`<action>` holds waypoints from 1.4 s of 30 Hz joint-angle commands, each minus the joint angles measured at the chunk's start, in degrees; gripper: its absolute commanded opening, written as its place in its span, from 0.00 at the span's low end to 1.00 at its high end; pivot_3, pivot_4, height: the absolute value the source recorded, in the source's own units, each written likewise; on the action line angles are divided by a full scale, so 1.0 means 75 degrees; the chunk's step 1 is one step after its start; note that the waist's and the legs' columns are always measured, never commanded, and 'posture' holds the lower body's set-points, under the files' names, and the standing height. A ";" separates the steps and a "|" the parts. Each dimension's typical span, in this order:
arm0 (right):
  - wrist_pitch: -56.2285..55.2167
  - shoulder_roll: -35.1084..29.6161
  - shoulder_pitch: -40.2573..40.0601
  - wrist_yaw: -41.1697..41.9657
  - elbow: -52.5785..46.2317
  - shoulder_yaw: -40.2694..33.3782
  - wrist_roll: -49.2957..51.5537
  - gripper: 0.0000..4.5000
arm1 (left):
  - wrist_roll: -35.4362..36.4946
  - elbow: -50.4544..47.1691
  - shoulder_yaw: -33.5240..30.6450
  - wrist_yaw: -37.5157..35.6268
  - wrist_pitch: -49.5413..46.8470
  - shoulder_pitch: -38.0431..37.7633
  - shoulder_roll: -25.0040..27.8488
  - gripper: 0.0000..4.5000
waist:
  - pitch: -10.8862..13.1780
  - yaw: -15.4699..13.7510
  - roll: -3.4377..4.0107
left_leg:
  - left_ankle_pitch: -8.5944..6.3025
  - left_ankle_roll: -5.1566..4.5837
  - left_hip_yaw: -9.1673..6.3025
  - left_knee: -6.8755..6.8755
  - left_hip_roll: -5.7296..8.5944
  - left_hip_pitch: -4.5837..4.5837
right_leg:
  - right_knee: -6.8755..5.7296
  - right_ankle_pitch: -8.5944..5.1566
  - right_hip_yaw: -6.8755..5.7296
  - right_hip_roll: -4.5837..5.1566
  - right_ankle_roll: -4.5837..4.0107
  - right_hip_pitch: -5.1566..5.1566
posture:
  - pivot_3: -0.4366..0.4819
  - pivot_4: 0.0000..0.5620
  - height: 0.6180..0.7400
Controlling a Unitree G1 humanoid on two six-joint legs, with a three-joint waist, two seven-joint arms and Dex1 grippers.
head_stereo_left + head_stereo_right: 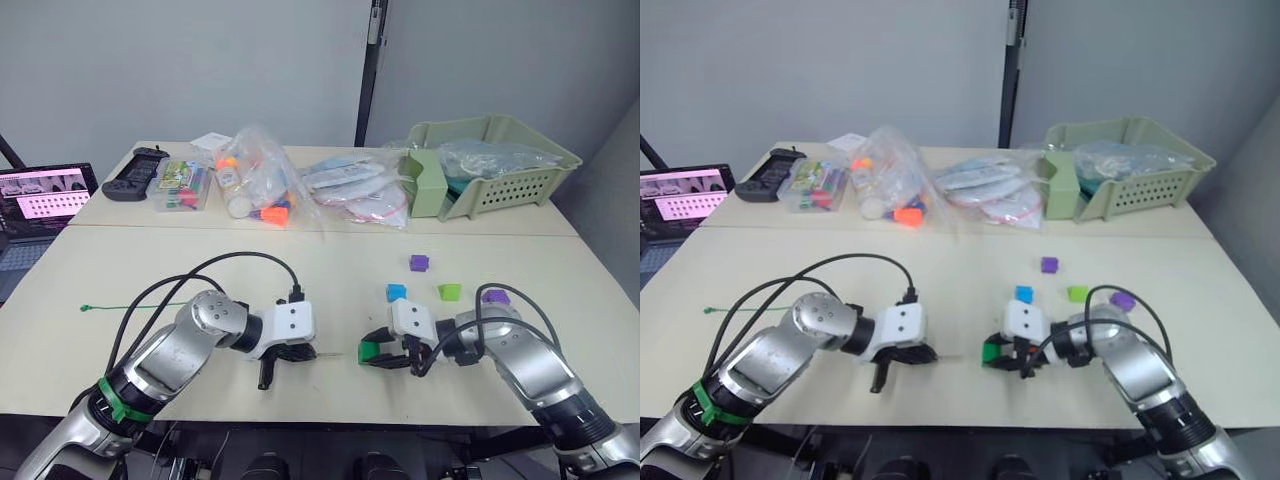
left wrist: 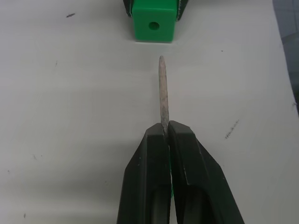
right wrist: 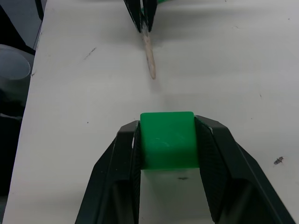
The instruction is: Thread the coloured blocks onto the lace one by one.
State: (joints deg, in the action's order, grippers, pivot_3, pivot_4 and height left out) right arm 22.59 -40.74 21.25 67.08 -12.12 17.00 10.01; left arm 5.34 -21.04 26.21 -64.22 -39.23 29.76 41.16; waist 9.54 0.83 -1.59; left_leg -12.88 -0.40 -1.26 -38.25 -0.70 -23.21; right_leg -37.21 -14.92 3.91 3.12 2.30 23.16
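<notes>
The thin green lace [image 1: 130, 306] trails across the pale bench [image 1: 330, 270]; its stiff pale tip [image 2: 162, 88] is clamped in the left gripper [image 2: 164, 135], aimed at a dark green plastic block [image 3: 167, 140] with a hole. The right gripper [image 3: 168, 135] grips that block, apparently resting on the bench. Tip and block are near, not touching. Blue [image 1: 397, 292], light green [image 1: 449, 291] and two purple blocks [image 1: 419, 263] lie beyond.

No text, label or number is legible.

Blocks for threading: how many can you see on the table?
5: dark green block in the right gripper; blue, light green, two purple lying beyond it.
</notes>
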 commanded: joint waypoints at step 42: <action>0.1260 0.0417 -0.0142 -0.1111 -0.1183 0.0603 -0.0255 0.26 | -0.1083 -0.0758 0.1305 -0.0039 -0.1085 0.1242 0.0346 0.00 | 0.0000 0.0173 -0.0001 | 0.0000 0.0000 0.0006 0.0001 -0.0013 0.0001 | -0.0002 0.0002 0.0000 -0.0022 -0.0004 0.0002 | 0.48 0.27 1.00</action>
State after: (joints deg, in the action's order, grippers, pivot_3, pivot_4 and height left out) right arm 32.60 -37.46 20.99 58.50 -20.58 20.59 8.00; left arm -2.17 -24.37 36.42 -64.38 -47.44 37.95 43.38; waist 9.53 2.12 -1.59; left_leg -12.88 -0.40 -1.22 -38.25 -0.80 -23.20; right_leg -37.22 -14.91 3.91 2.96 2.27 23.18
